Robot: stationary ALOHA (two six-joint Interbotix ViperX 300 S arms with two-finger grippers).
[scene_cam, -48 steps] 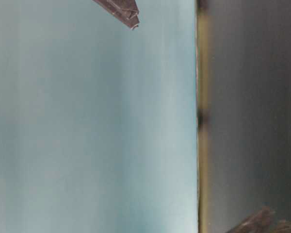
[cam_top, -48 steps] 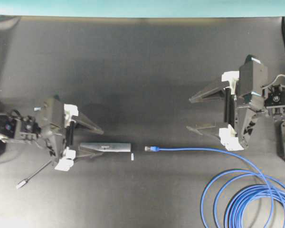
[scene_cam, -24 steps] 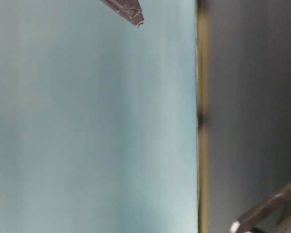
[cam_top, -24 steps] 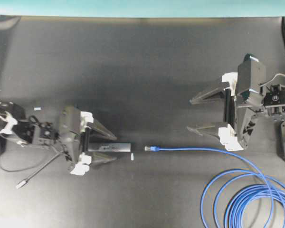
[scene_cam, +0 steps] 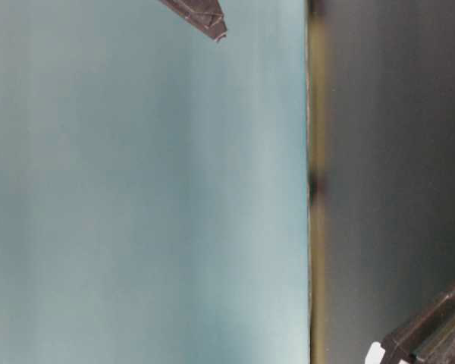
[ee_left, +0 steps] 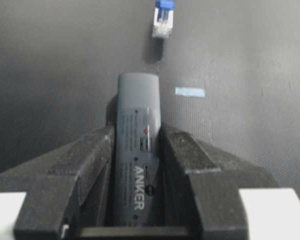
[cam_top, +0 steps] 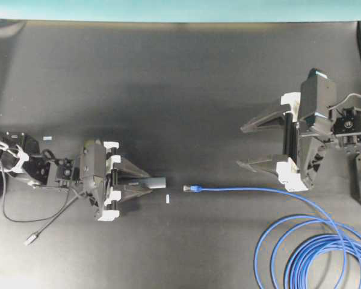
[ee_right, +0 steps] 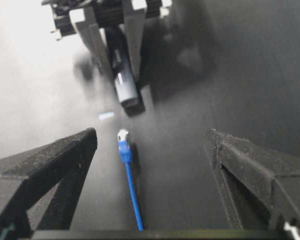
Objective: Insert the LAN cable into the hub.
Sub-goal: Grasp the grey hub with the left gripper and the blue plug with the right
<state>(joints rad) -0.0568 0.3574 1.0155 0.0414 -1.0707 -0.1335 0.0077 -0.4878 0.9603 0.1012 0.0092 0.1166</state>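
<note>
Jaws of the left gripper (cam_top: 145, 187) clamp the hub (cam_top: 156, 182) at lower left of the overhead view, its free end facing the LAN cable (cam_top: 246, 190) plug just right, while the right gripper (cam_top: 248, 146) hangs wide apart, empty, at right.

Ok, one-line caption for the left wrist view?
Left gripper closed on the hub, LAN cable plug lying just ahead.

Overhead: hub (cam_top: 145, 184) on the table (cam_top: 180, 90), left of centre, between the left gripper (cam_top: 145, 185) fingers, free end pointing right. Small tape strip (cam_top: 167, 198) just beside that end. LAN cable (cam_top: 253, 189) plug right of the strip, apart from hub, in line; loops at lower right. Right gripper (cam_top: 248, 146) behind the cable.
</note>
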